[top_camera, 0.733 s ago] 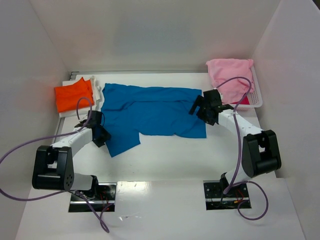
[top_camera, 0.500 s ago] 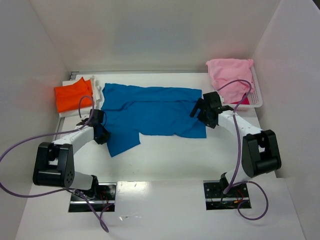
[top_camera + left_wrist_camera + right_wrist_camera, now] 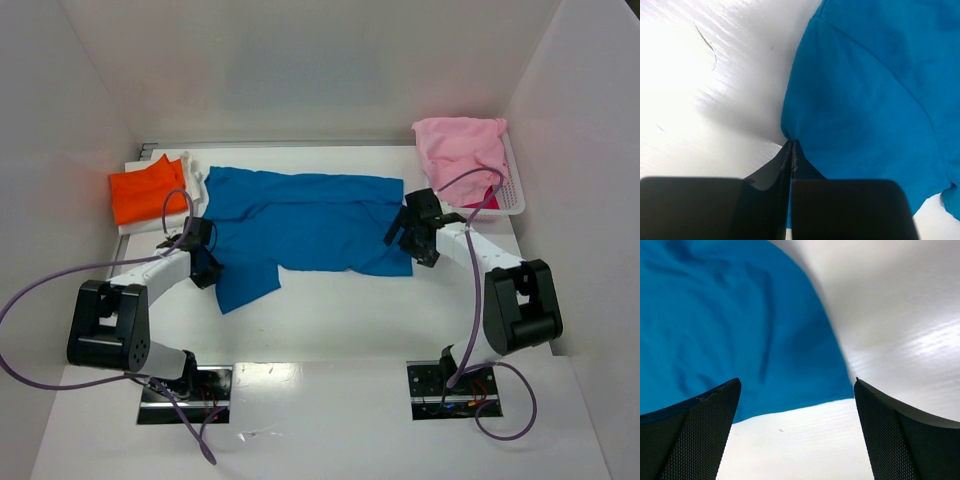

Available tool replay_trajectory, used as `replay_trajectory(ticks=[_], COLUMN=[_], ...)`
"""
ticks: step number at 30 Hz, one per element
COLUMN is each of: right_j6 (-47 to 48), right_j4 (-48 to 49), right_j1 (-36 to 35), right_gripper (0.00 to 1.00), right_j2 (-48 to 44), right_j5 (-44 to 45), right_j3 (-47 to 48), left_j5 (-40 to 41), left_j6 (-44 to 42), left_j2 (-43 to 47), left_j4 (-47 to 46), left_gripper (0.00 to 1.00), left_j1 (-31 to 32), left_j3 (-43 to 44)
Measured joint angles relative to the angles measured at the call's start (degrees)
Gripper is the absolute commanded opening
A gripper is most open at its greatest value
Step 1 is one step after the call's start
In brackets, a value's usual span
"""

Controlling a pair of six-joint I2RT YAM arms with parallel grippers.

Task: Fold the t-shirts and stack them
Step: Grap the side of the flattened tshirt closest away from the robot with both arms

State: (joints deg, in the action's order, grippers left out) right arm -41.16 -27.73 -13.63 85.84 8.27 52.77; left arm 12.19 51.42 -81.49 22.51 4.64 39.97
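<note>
Bright blue cotton t-shirt (image 3: 300, 220) lies flat on the white table (image 3: 330, 310), long axis left to right, one flap pointing near-left. The left gripper (image 3: 791, 150) pinches its left edge (fingers pressed together on cloth); the right gripper (image 3: 795, 405) hangs spread over its near-right corner. A folded orange t-shirt (image 3: 145, 190) sits far left, and a pale pink t-shirt (image 3: 458, 145) fills a white plastic basket (image 3: 512, 195) far right.
</note>
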Motion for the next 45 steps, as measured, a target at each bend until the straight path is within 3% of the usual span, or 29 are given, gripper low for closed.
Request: replay_trajectory(ticks=[13, 16, 19, 27, 37, 45], right_j6=[-1.86, -2.15, -2.63, -2.81, -2.86, -1.34], right_j4=[-2.31, -2.07, -1.59, -1.02, -1.14, -1.91], right_j1=[0.0, 0.0, 0.0, 0.0, 0.0, 0.0], right_gripper=[0.75, 0.61, 0.39, 0.0, 0.0, 0.0], right_j2=[1.13, 1.19, 1.46, 2.54, 2.51, 2.45], right_j5=[2.85, 2.86, 2.86, 2.56, 2.73, 3.44], right_j3=[-4.45, -4.84, -5.49, -5.99, -5.53, 3.33], left_j5=[-0.47, -0.71, -0.92, -1.01, -1.03, -1.22], left_j6=[-0.07, -0.09, -0.09, -0.09, -0.54, -2.71], left_j2=[3.94, 5.3, 6.49, 7.86, 9.46, 12.05], left_j4=[3.35, 3.92, 4.46, 5.35, 6.91, 7.5], left_gripper=[0.0, 0.0, 0.0, 0.0, 0.0, 0.0], left_j1=[0.07, 0.07, 0.13, 0.15, 0.15, -0.13], left_j3=[0.26, 0.55, 0.66, 0.66, 2.08, 8.51])
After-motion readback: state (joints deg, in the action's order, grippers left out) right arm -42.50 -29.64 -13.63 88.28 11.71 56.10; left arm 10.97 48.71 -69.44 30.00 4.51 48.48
